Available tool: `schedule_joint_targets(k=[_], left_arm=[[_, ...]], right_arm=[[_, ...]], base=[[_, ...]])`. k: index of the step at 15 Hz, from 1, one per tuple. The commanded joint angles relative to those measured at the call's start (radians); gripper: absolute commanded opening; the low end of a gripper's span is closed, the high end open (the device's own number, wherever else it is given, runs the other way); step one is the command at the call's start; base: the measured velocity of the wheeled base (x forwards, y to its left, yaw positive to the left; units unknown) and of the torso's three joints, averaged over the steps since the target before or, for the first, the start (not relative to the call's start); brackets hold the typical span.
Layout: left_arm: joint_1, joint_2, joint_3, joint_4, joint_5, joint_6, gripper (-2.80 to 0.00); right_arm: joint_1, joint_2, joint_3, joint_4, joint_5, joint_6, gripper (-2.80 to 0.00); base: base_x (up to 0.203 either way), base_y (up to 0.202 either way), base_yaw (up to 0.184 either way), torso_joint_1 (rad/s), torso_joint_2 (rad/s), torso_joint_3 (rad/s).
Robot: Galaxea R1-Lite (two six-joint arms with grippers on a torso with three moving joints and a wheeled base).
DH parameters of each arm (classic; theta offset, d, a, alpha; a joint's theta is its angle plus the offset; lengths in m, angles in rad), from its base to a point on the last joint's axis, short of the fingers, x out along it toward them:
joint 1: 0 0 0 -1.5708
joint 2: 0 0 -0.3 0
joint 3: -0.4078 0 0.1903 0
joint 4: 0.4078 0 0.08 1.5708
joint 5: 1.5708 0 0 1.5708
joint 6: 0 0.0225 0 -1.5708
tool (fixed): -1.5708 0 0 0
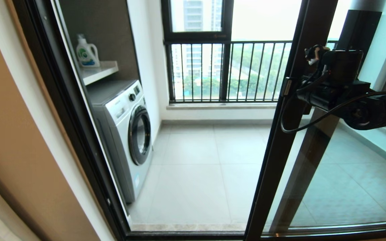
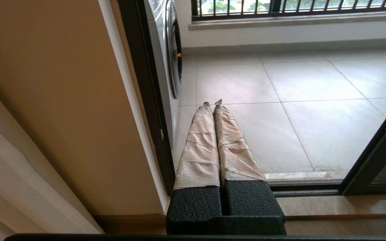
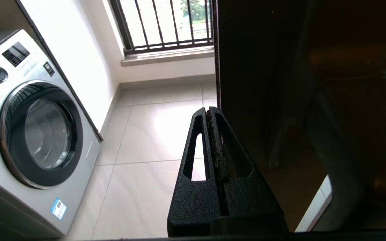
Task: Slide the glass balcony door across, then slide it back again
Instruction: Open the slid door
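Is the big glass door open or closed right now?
Open. The glass door sits over to the right, leaving a wide gap straight onto the balcony floor. The right gripper is beside its frame.

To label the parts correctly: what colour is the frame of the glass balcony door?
Dark brown, nearly black: the glass balcony door frame shows best in the head view.

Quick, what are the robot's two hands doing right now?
Left gripper: shut, holding nothing, low by the doorway.
Right gripper: shut, empty, at the edge of the glass balcony door.
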Motion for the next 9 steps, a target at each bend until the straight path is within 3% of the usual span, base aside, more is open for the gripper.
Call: schedule_joint_targets(k=[1, 9], left_arm=[[0.001, 0.002, 0.000, 0.000, 0.000, 0.001, -2.80], [0.001, 0.002, 0.000, 0.000, 0.000, 0.001, -2.80]], right_arm=[[-0.054, -0.020, 0.008, -0.005, 0.015, 0.000, -2.80], [-0.179, -0.040, 0.061, -0.005, 0.085, -0.001, -2.80]], base=[[0.000, 0.000, 0.000, 0.000, 0.00, 0.000], [0.000, 0.000, 0.000, 0.000, 0.00, 0.000]])
